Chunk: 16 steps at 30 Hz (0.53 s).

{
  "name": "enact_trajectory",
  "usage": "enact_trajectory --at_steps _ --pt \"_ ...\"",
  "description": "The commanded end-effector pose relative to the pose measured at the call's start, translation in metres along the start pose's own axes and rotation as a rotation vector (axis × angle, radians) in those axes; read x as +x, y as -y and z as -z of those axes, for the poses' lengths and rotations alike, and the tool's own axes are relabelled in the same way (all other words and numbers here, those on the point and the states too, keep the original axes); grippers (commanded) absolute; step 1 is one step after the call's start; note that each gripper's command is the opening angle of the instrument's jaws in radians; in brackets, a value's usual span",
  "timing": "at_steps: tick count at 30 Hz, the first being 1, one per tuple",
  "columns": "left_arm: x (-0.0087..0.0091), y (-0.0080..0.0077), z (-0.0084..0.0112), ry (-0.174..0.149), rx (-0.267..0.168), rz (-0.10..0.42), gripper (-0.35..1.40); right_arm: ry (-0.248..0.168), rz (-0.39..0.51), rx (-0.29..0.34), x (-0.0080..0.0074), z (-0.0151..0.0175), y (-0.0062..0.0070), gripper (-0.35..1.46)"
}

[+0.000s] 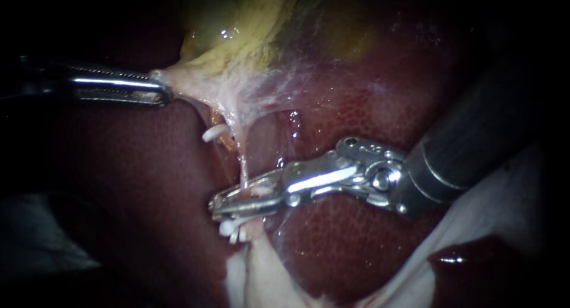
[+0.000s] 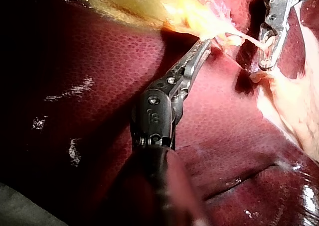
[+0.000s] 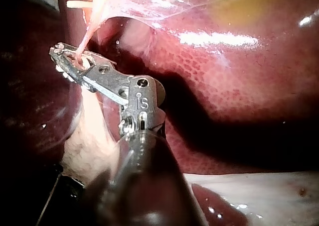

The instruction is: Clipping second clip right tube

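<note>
Straddling the right tube, your right instrument has its jaws open, a narrow gap showing, one jaw on each side of the thin pale strand. In the endoscope view the tube runs top to bottom, from the gallbladder down to a white clip just below the jaws. The jaws lie nearly square across it. Your left instrument, further off, is clamped on the gallbladder's pale edge, holding it out to the left. Closing likely needs no reach.
</note>
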Motion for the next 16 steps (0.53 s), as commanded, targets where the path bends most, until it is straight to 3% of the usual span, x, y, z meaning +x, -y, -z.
enact_trajectory --at_steps 1,16 --pt "0.0 0.0 0.0 0.0 0.0 0.0 -0.35 0.004 0.001 -0.009 -0.0002 0.0002 0.0 -0.35" --pt "-0.0001 0.0001 -0.0001 0.0 0.001 0.0 -0.35 0.015 0.002 -0.015 -0.0003 0.0002 0.0 -0.35"
